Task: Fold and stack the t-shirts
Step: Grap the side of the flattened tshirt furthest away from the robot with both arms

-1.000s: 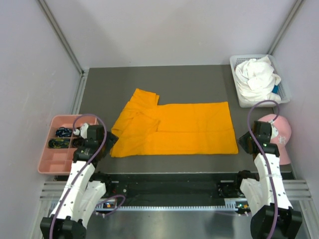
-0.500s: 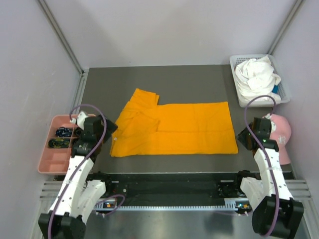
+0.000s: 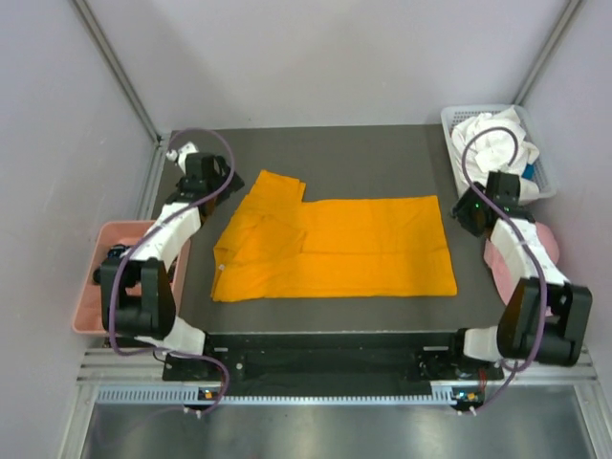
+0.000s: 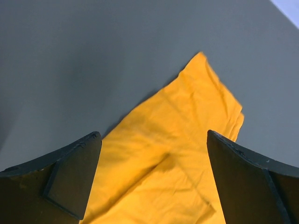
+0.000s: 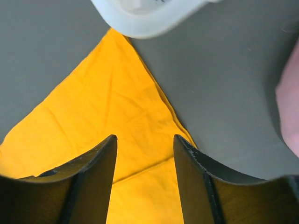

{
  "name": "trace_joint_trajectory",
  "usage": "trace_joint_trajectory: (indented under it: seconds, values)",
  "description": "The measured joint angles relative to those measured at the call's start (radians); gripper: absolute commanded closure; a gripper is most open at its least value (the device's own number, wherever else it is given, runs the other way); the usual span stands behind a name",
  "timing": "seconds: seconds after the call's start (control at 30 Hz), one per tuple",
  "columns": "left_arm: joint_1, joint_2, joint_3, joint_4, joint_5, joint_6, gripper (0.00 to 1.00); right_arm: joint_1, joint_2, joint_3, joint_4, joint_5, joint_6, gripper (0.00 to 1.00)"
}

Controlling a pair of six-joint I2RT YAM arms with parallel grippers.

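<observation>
The bright orange t-shirt (image 3: pixel 335 251) lies flat on the dark table, folded into a long strip with its sleeve end at the left. The white t-shirt (image 3: pixel 492 145) is bunched in the white basket (image 3: pixel 451 172) at the back right. My left gripper (image 3: pixel 225 188) is open and empty just above the shirt's far left corner; the left wrist view shows the orange shirt (image 4: pixel 187 126) below the left gripper (image 4: pixel 153 135). My right gripper (image 3: pixel 467 215) is open and empty by the far right corner; the right wrist view shows the right gripper (image 5: pixel 145 137) over the orange shirt (image 5: pixel 107 107).
A pink compartment tray (image 3: pixel 91 311) sits off the table's left edge. A pink baseball cap (image 3: pixel 535 251) lies at the right under the right arm, and its edge shows in the right wrist view (image 5: pixel 289 107). The basket's rim (image 5: pixel 149 21) is close above the right gripper.
Both arms have swung from the near edge toward the back. The left gripper moved to the shirt's far left corner, the right gripper to its far right corner. The shirt has not moved.
</observation>
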Motion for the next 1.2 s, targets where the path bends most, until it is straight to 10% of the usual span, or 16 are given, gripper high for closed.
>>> trace_joint_trajectory:
  seconds: [1.2]
  values:
    - [0.009, 0.380, 0.290, 0.187, 0.026, 0.122, 0.01, 0.213, 0.749, 0.712, -0.179, 0.235, -0.324, 0.37]
